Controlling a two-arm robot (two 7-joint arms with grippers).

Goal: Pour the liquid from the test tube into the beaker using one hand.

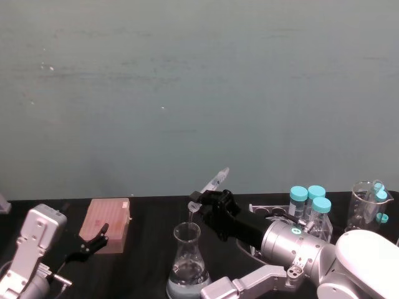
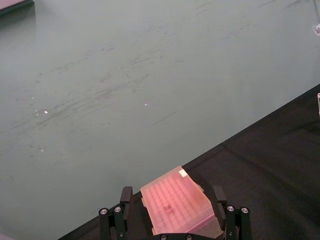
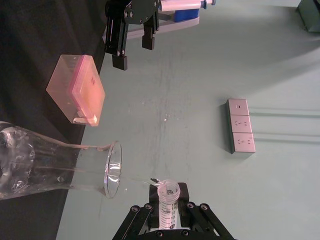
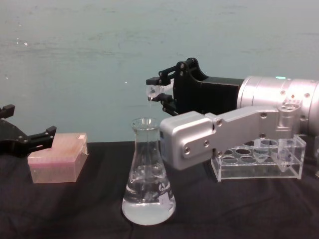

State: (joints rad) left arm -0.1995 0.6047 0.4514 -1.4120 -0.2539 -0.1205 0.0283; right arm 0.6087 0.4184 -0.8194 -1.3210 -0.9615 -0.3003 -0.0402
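Our right gripper [image 4: 155, 92] pinches the tube [image 3: 168, 200], tipped mouth-down just above the beaker [image 4: 148, 164] rim so the liquid [image 4: 148, 211] falls inside — a drip seems to hang there. Our left gripper [image 1: 93, 240], spread, idles by the pink box [image 1: 109, 224].

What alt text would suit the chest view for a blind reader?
The right hand holds a small test tube tipped above the beaker, which holds clear liquid. The left hand is open beside a pink box.
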